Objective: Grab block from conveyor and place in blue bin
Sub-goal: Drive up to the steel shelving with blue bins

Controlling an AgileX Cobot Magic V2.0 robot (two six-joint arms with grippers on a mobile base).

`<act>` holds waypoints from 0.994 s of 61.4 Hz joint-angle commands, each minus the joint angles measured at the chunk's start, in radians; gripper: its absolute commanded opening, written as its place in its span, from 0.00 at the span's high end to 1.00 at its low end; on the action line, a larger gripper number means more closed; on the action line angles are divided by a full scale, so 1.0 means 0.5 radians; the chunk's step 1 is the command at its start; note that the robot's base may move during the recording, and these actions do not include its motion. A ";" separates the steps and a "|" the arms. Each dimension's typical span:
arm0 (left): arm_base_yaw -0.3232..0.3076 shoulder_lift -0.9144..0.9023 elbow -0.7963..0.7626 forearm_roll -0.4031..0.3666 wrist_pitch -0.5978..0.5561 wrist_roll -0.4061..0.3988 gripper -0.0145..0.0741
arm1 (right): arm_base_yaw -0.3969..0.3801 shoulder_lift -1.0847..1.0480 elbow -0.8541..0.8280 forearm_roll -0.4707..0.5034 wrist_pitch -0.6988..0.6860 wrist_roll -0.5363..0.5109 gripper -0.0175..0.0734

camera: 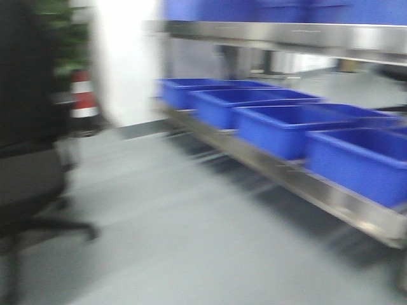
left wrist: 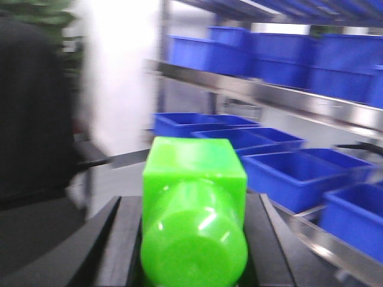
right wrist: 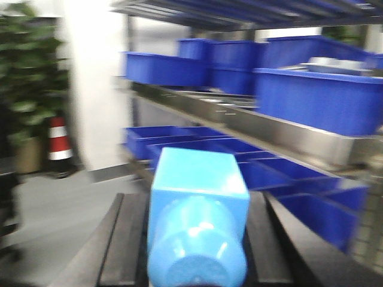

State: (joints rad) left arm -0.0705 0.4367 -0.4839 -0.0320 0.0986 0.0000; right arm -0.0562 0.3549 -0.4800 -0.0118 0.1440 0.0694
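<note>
In the left wrist view, a bright green block [left wrist: 194, 179] with a round stud on its near face sits clamped between the black fingers [left wrist: 122, 245] of my left gripper [left wrist: 194, 239], which is shut on it. In the right wrist view, a light blue block [right wrist: 197, 191] of the same shape is squeezed between the black fingers [right wrist: 122, 245] of my right gripper [right wrist: 194, 242]. A row of open blue bins [camera: 286, 124] stands on a low steel shelf [camera: 343, 200] ahead and to the right. The conveyor is out of view. Neither gripper shows in the front view.
More blue bins [left wrist: 287, 54] fill the upper steel shelf. A black office chair [camera: 32, 184] stands on the grey floor at left, with a red-and-white cone [camera: 82, 95] and a green plant [right wrist: 27, 89] behind it. All views are motion-blurred.
</note>
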 commanded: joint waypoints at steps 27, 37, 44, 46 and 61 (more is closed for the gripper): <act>-0.009 -0.006 -0.001 -0.008 -0.038 0.000 0.96 | -0.002 -0.012 0.001 -0.016 -0.041 -0.015 0.99; -0.009 -0.006 -0.001 -0.008 -0.038 0.000 0.96 | -0.002 -0.012 0.001 -0.016 -0.041 -0.015 0.99; -0.009 -0.006 -0.001 -0.008 -0.038 0.000 0.96 | -0.002 -0.012 0.001 -0.016 -0.041 -0.015 0.99; -0.009 -0.006 -0.001 -0.008 -0.038 0.000 0.96 | -0.002 -0.012 0.001 -0.016 -0.041 -0.015 0.99; -0.009 -0.006 -0.001 -0.008 -0.038 0.000 0.96 | -0.002 -0.012 0.001 -0.016 -0.041 -0.015 0.99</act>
State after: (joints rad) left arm -0.0705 0.4367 -0.4839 -0.0320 0.0986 0.0000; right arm -0.0562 0.3549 -0.4800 -0.0118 0.1440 0.0694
